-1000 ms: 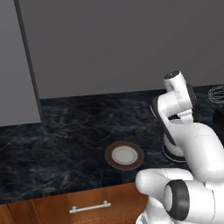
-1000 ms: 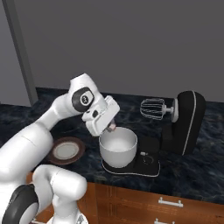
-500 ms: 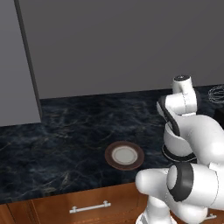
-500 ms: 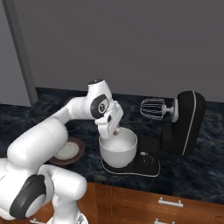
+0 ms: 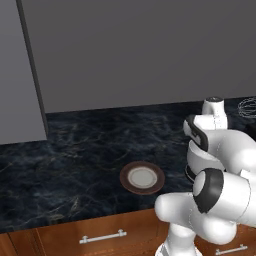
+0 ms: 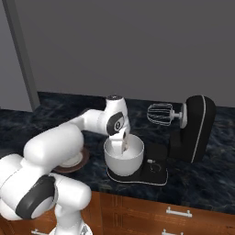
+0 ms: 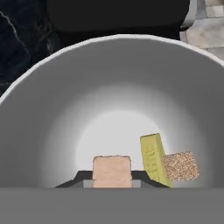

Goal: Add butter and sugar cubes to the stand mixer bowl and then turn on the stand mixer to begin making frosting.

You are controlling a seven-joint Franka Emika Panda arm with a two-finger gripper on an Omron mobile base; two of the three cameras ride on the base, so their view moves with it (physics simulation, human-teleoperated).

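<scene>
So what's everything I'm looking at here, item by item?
Stand mixer bowl: one, pale grey-white, on the mixer's base.
Butter: one, yellow stick, inside the bowl, leaning beside a cube.
Sugar cubes: two, beige; one lying in the bowl, one pinched between the fingers above the bowl's bottom.
Stand mixer: one, black, head tilted back, silver whisk above the bowl.
Plate: one, white with brown rim, on the counter left of the bowl.
Counter: dark marbled stone, over wooden drawers.
Robot arm: white, reaching into the bowl, fingers shut on a cube.
</scene>
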